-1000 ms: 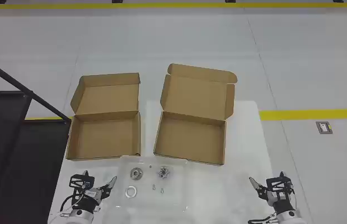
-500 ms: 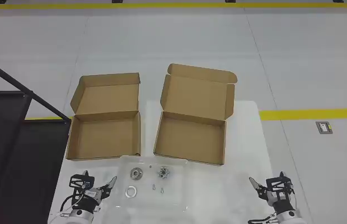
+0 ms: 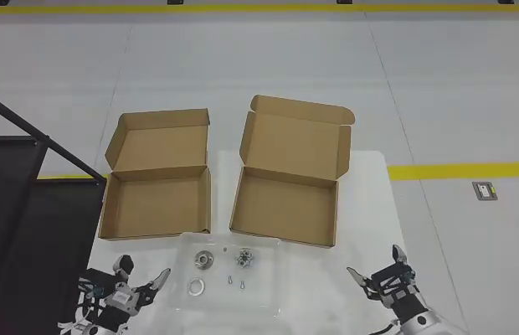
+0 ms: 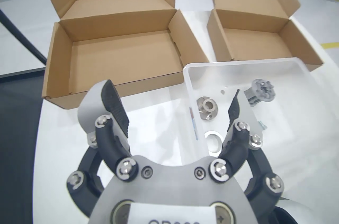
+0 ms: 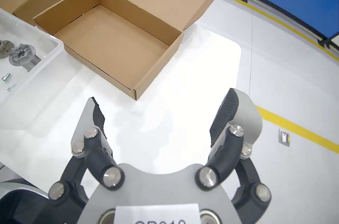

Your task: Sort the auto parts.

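Hovering at near counter point(image 3: 368, 193) edge, left gripper point(image 3: 143, 270) spread wide, holding nothing, aimed at tray; likely staged for first pick. Left box point(image 3: 155, 205) open, lid folded back to take parts. Clear tray point(image 3: 268, 301) just before boxes holds ring point(image 3: 195, 287), flange point(image 3: 204, 259), hub point(image 3: 244, 257), two bolts point(image 3: 230, 280). Tray walls hard to trace; bolts too small to type. Right box point(image 3: 285, 205) likewise open. Right gripper point(image 3: 373, 261) wide, holding nothing, well right of tray. Arms cut off.
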{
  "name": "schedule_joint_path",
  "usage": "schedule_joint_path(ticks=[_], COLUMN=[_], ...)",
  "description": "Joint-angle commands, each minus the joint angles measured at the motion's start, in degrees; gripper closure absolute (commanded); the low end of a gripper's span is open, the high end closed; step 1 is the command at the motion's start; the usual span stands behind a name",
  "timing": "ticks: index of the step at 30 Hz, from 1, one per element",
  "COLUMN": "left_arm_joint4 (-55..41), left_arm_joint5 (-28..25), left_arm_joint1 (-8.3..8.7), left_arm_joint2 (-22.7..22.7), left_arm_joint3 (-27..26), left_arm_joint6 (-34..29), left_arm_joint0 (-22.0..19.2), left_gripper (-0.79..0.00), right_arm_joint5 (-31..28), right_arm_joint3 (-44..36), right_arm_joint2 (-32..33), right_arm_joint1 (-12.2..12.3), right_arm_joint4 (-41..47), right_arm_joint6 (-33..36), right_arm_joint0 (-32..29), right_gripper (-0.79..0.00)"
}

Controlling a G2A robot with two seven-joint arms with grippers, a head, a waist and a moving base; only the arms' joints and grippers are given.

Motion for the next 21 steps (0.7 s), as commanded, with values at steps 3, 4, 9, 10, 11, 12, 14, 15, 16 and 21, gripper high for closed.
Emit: schedule_joint_path(ticks=[3, 4, 9, 10, 11, 12, 14, 15, 16, 21], left_arm_joint4=[-3.03, -3.24, -3.24, -3.24, -3.24, -3.24, -3.24, -3.24, -3.24, -4.78], left_arm_joint5=[-10.95, -13.30, -13.30, -13.30, -13.30, -13.30, -13.30, -13.30, -13.30, -13.14], left_arm_joint1=[0.54, 0.71, 0.71, 0.71, 0.71, 0.71, 0.71, 0.71, 0.71, 0.66], left_arm_joint2=[-3.51, -4.25, -4.25, -4.25, -4.25, -4.25, -4.25, -4.25, -4.25, -4.11], left_arm_joint3=[1.66, 2.06, 2.06, 2.06, 2.06, 2.06, 2.06, 2.06, 2.06, 2.13], left_arm_joint6=[2.62, 2.64, 2.64, 2.64, 2.64, 2.64, 2.64, 2.64, 2.64, 2.20], left_arm_joint0=[1.09, 1.07, 1.07, 1.07, 1.07, 1.07, 1.07, 1.07, 1.07, 0.80], left_gripper=[-0.785, -0.785, -0.785, -0.785, -0.785, -0.785, -0.785, -0.785, -0.785, -0.785], right_arm_joint5=[-1.88, -2.04, -2.04, -2.04, -2.04, -2.04, -2.04, -2.04, -2.04, -4.90], right_arm_joint3=[-2.31, -2.38, -2.38, -2.38, -2.38, -2.38, -2.38, -2.38, -2.38, -2.32], right_arm_joint2=[-5.42, -5.57, -5.57, -5.57, -5.57, -5.57, -5.57, -5.57, -5.57, -6.46], right_arm_joint1=[-0.25, -0.26, -0.26, -0.26, -0.26, -0.26, -0.26, -0.26, -0.26, -0.13], right_arm_joint4=[-3.70, -3.69, -3.69, -3.69, -3.69, -3.69, -3.69, -3.69, -3.69, -5.40], right_arm_joint6=[3.52, 3.85, 3.85, 3.85, 3.85, 3.85, 3.85, 3.85, 3.85, 1.27], right_arm_joint0=[1.73, 1.85, 1.85, 1.85, 1.85, 1.85, 1.85, 1.85, 1.85, 2.52], right_gripper=[-0.785, -0.785, -0.785, -0.785, -0.785, -0.785, -0.785, -0.785, -0.785, -0.785])
